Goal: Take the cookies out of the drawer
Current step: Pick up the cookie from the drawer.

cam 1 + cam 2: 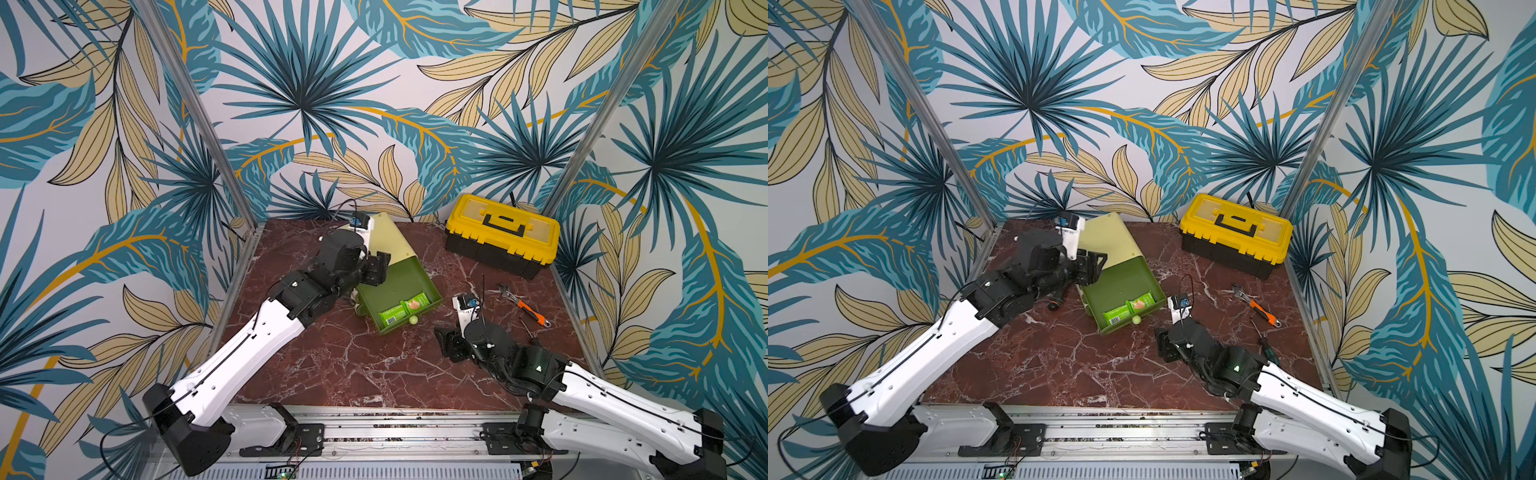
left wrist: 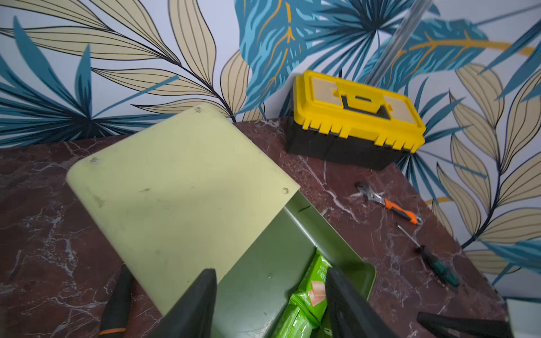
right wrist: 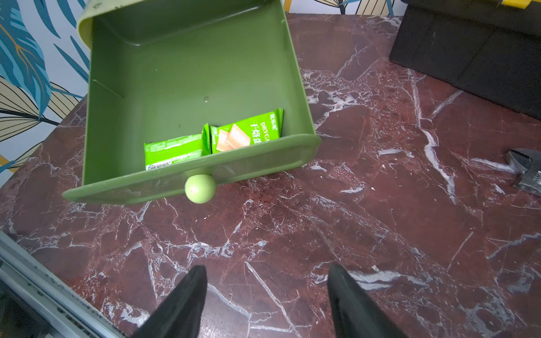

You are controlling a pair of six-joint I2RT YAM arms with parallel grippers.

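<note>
From my station I see the drawer pulled out of its pale green housing, which sits toward the back edge of the marble table, left of its middle. The drawer's front wall and round knob face the front edge. The cookies I can make out are two bright green packets, one lying flat and the other just beside it. Both are inside the drawer, against its front wall right behind the knob. My left gripper hangs over the open drawer next to the housing with its fingers spread wide. In the left wrist view a green packet shows between them, lower down, but they are not closed on it. My right gripper is over bare marble in front of the drawer, clear of the knob, its fingers also wide apart with nothing between them. A yellow and black toolbox stands in the back right corner. An orange-handled wrench and a screwdriver lie near the right edge.
</note>
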